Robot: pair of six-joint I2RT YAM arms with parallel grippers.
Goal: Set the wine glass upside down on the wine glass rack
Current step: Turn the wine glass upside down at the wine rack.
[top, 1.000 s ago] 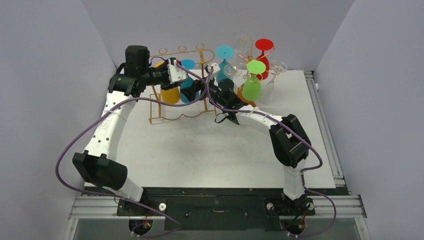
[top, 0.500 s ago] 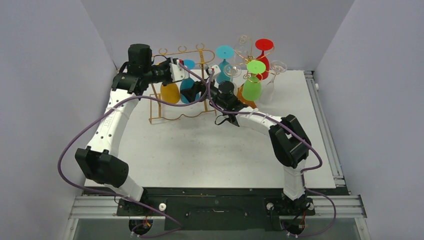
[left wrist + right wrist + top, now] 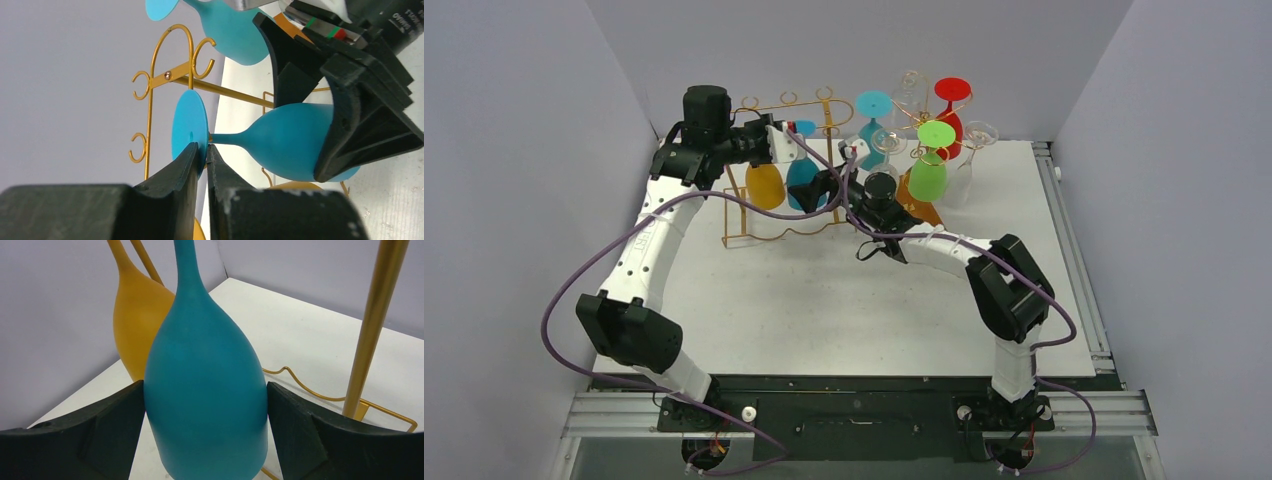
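- Low in the right wrist frame, the right gripper grasps the teal wine glass by its bowl, one finger against each flank. The glass is inverted, stem rising out of the top of the frame. The bowl looks smooth and tapered, so a slack squeeze could let it slip down and a hard one could crack it.
- Just behind it, at the left of that frame, the orange glass hangs close by. A sideways nudge would knock the bowls together.
- At the centre of the left wrist frame, the left gripper is pinched on the edge of the flat foot. With both arms on one glass, any mismatch in their motion could snap the stem.
- Farther off, at the upper left, is the rail of the gold rack. I cannot tell whether the foot is seated over it, and letting go of an unseated glass would drop it onto the table.
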